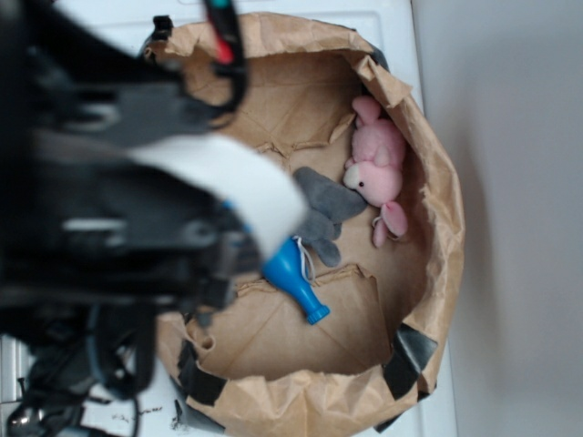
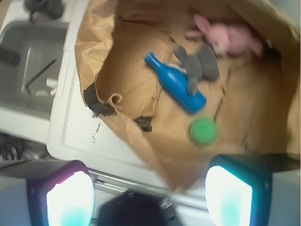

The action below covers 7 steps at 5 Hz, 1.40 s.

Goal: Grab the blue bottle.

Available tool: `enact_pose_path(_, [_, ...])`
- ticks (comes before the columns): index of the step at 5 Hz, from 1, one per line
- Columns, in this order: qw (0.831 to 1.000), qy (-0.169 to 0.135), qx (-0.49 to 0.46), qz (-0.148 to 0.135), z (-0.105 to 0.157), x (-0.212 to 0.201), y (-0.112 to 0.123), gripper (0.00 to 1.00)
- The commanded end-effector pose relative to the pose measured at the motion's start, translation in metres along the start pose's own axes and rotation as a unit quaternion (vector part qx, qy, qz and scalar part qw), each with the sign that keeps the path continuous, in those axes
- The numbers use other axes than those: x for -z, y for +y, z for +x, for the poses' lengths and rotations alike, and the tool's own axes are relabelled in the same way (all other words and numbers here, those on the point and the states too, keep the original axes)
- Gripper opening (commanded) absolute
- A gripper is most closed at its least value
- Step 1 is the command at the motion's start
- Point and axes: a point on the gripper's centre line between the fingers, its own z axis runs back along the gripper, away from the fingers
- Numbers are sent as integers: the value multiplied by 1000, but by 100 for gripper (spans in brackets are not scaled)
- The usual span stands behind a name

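Your gripper [image 2: 146, 197] hangs with jaws spread and empty, well short of the blue bottle [image 2: 176, 84] lying in the paper bag [image 1: 437, 273], where 1 grey plush toy [image 2: 197, 63] draped over it could get pinched too.

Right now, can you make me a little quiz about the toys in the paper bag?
1. True or false: the blue bottle lies on its side in the paper bag.
2. Which toy touches the bottle: A the grey plush toy, B the pink plush toy, C the green ball?
3. Fill in: the pincer holds ____.

Key: 1 true. 2 A. 3 nothing; it is open and not touching any toy.
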Motion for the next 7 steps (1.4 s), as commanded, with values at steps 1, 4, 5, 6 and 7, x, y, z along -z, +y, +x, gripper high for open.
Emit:
enact_pose_path(1, [986,-30,163,20,24,20,27,100])
enact_pose_path(4, [970,-140,199,9,50,44,48,100])
enact_pose_path(5, [970,-140,199,9,50,44,48,100])
enact_pose_path(6, [970,-140,199,9,50,44,48,100])
enact_pose_path(7, [970,-140,199,9,50,44,48,100])
